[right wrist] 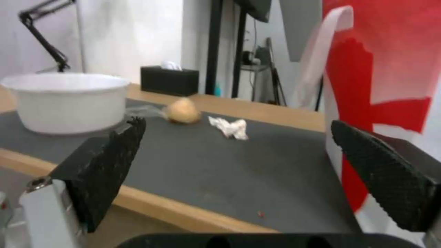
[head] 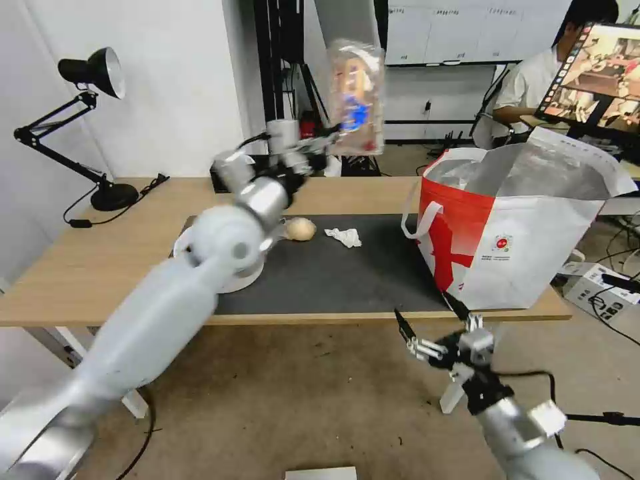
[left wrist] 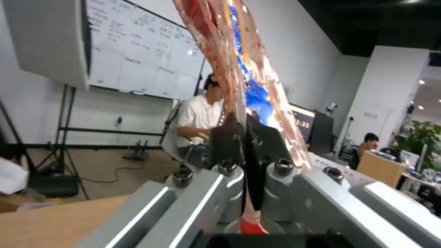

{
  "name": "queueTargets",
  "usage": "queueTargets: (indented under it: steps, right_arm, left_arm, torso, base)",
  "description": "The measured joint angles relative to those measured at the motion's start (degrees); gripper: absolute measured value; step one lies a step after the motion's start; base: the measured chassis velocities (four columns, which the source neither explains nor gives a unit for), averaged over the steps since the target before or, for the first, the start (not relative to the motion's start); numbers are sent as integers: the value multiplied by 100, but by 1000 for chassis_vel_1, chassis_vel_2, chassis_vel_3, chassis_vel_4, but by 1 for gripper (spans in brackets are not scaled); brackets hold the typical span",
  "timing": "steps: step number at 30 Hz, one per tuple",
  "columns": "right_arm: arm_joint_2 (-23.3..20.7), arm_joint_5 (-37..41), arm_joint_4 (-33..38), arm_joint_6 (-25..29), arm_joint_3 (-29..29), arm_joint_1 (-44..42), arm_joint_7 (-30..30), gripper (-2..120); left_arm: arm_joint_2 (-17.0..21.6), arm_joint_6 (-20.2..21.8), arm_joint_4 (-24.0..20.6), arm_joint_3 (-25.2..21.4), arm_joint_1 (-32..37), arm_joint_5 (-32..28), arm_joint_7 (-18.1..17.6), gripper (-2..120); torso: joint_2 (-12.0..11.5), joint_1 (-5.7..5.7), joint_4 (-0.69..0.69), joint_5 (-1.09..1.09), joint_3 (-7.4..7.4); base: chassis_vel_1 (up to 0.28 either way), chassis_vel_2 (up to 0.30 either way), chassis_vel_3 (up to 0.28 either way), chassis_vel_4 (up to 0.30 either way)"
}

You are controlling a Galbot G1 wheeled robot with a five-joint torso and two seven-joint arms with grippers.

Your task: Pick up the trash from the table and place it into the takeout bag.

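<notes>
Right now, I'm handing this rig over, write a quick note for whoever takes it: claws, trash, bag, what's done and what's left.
Left claw: shut on the clear tray, held high above the table, short of the bag.
Right claw: open, idle below the table's front edge.
On the mat: bowl, bun, tissue.
Done: tray lifted.
Left: drop the tray in the bag, then the other three.

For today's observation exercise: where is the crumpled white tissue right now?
In the head view the crumpled white tissue lies on the dark-grey mat, between the bagged bun on its left and the takeout bag on its right.
</notes>
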Motion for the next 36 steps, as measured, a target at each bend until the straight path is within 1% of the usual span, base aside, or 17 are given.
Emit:
queueTargets:
  steps: [1, 2, 4, 5, 6, 7, 9, 10, 12, 13, 15, 16, 17, 21, 26, 29, 36]
  right_arm:
    - [0, 0, 0, 0, 0, 0, 0, 100]
    - [102, -155, 0, 46, 5, -108, 35, 100]
    - [166, -234, 0, 60, -12, -163, 45, 100]
    - [166, -234, 0, 60, -12, -163, 45, 100]
    - [211, -287, 0, 67, -31, -203, 44, 100]
    - [285, -358, -24, 83, -72, -244, 44, 100]
    - [321, -391, -44, 87, -94, -254, 43, 100]
    - [363, -424, -68, 90, -128, -258, 41, 100]
    - [412, -454, -104, 91, -185, -244, 38, 100]
    - [412, -454, -104, 91, -185, -244, 38, 100]
    - [451, -473, -154, 90, -253, -208, 35, 100]
    - [451, -473, -154, 90, -253, -208, 35, 100]
    - [469, -483, -184, 90, -281, -186, 34, 100]
    - [491, -486, -252, 86, -311, -137, 31, 100]
    - [488, -485, -283, 82, -315, -112, 30, 100]
    - [485, -482, -305, 74, -323, -85, 29, 100]
    - [476, -475, -360, 55, -347, -43, 27, 100]
  left_arm:
    - [0, 0, 0, 0, 0, 0, 0, 0]
    - [-327, -22, 351, 195, -230, 90, -87, 0]
    - [-537, -51, 569, 330, -371, 160, -140, 0]
    - [-537, -51, 569, 330, -371, 160, -140, 0]
    - [-713, -84, 745, 446, -481, 264, -159, 0]
    - [-960, -167, 1042, 670, -636, 555, -216, 0]
    - [-1075, -217, 1186, 796, -704, 746, -219, 0]
    - [-1269, -301, 1422, 1010, -821, 1160, -231, 0]
    - [-1496, -374, 1680, 1293, -941, 1603, -231, 0]
    - [-1496, -374, 1680, 1293, -941, 1603, -231, 0]
    - [-1727, -415, 1980, 1607, -1047, 2073, -239, 0]
    - [-1727, -415, 1980, 1607, -1047, 2073, -239, 0]
    - [-1800, -442, 2141, 1765, -1099, 2345, -235, 0]
    - [-1960, -497, 2479, 2063, -1211, 3003, -26, 0]
    - [-2023, -497, 2575, 2128, -1245, 3141, 110, 0]
    - [-1992, -497, 2549, 2133, -1253, 3096, 296, 0]
    - [-1795, -373, 2258, 2133, -1247, 2416, 547, 0]
  torso:
    - [0, 0, 0, 0, 0]
    - [0, 0, 1, -2, 0]
    - [-1, 1, 2, -1, 1]
    - [-1, 1, 2, -1, 1]
    - [0, 1, 2, -1, 1]
    - [0, 1, 2, -1, 1]
    - [0, 1, 1, 0, 1]
    - [-1, 1, 1, -1, 1]
    - [-1, 1, 3, -1, 1]
    - [-1, 1, 3, -1, 1]
    - [0, 1, 1, -2, 0]
    - [0, 1, 1, -2, 0]
    - [-1, 1, 1, -1, 0]
    - [-1, 1, 3, -2, 1]
    - [0, 1, 2, -2, 1]
    - [-1, 1, 3, -2, 1]
    - [0, 1, 3, -3, 1]
  base:
    - [0, 0, 0, 0]
    - [0, 0, 0, 0]
    - [0, 0, 0, 0]
    - [0, 0, 0, 0]
    - [0, 0, 0, 0]
    - [0, 0, 0, 0]
    - [0, 0, 0, 0]
    - [0, 0, 0, 0]
    - [0, 0, 0, 0]
    - [0, 0, 0, 0]
    - [0, 0, 0, 0]
    - [0, 0, 0, 0]
    - [0, 0, 0, 0]
    - [0, 0, 0, 0]
    - [0, 0, 0, 0]
    - [0, 0, 0, 0]
    - [0, 0, 0, 0]
